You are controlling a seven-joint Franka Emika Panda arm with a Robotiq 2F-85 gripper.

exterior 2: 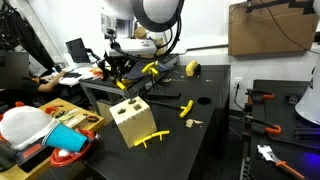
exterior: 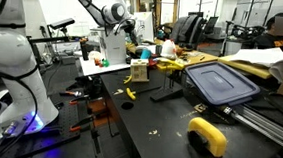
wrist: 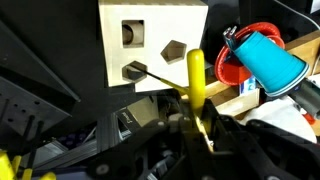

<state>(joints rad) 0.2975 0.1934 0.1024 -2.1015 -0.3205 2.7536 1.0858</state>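
Grip first: we see the gripper (wrist: 197, 128) clamped shut on one end of a yellow-handled hex key (wrist: 195, 72), leaving its length jutting free toward the wooden box (wrist: 150, 40), which stands by the tabletop (exterior 2: 210, 140) edge, holed face showing.

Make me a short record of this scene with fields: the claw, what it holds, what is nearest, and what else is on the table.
claw: shut
held: yellow-handled hex key, gripped at its lower end in the wrist view
nearest: wooden box, with shaped holes in its face
beside the box: blue cup on a red bowl
loose: yellow piece against the box's foot
surface: black table
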